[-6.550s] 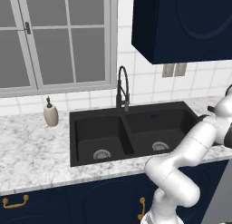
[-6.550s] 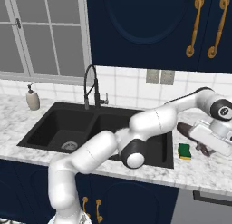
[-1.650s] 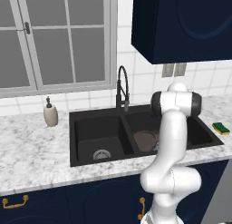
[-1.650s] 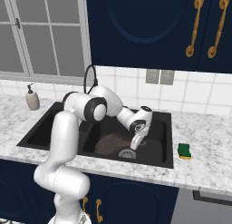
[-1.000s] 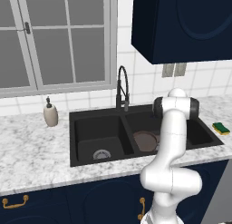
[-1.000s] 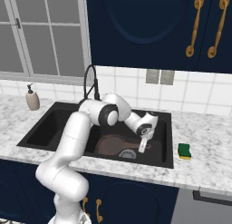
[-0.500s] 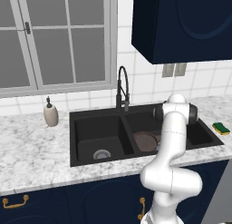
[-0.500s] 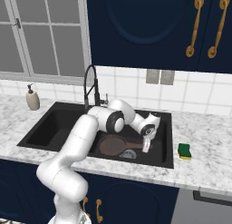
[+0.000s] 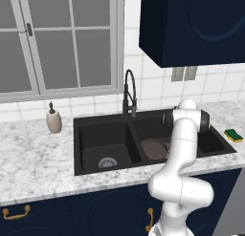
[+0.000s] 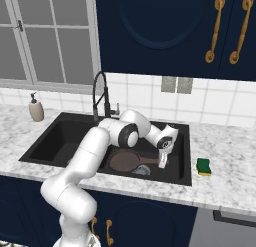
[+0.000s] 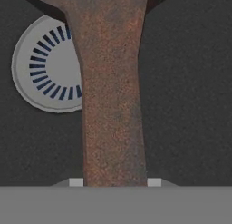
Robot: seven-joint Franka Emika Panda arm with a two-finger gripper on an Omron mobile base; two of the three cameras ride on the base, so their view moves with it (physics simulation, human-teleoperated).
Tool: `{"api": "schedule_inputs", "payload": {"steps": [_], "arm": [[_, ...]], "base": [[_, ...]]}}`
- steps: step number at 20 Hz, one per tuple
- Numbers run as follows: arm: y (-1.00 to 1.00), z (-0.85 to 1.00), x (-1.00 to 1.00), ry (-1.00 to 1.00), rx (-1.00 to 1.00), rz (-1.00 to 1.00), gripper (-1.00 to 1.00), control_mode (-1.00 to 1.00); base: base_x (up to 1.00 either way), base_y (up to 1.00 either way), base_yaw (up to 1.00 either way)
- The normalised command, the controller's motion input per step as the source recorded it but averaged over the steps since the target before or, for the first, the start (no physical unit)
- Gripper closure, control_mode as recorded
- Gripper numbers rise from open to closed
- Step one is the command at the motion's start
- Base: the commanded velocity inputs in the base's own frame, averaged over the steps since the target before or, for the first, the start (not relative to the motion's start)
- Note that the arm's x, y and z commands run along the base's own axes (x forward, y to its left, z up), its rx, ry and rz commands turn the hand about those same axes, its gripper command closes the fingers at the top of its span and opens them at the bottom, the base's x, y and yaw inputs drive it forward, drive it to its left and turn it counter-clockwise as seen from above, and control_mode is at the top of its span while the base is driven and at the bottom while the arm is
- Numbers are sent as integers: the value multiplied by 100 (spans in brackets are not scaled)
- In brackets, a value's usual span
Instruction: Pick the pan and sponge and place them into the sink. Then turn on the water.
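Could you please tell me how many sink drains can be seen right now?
2: one drain on the floor of the left basin, and a second drain in the right basin, partly covered by the pan and its handle.

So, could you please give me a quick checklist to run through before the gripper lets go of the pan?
1. Pan inside the sink's right basin: ok.
2. Gripper shut on the pan's handle: ok.
3. Pan resting flat on the basin floor: cannot tell.
4. Drain partly covered by the handle: not ok if water must run off freely.
5. Sponge in the sink: not ok, on the counter to the right.
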Motion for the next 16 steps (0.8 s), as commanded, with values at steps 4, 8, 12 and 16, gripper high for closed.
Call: {"api": "schedule_inputs", "payload": {"steps": [4, 8, 12, 16], "arm": [[0, 0, 0, 0, 0, 0, -100, -100], [0, 0, 0, 0, 0, 0, -100, -100], [0, 0, 0, 0, 0, 0, -100, -100], [-2, 3, -7, 0, 0, 0, -100, -100]], "base": [[0, 0, 0], [0, 0, 0], [0, 0, 0], [0, 0, 0]]}}
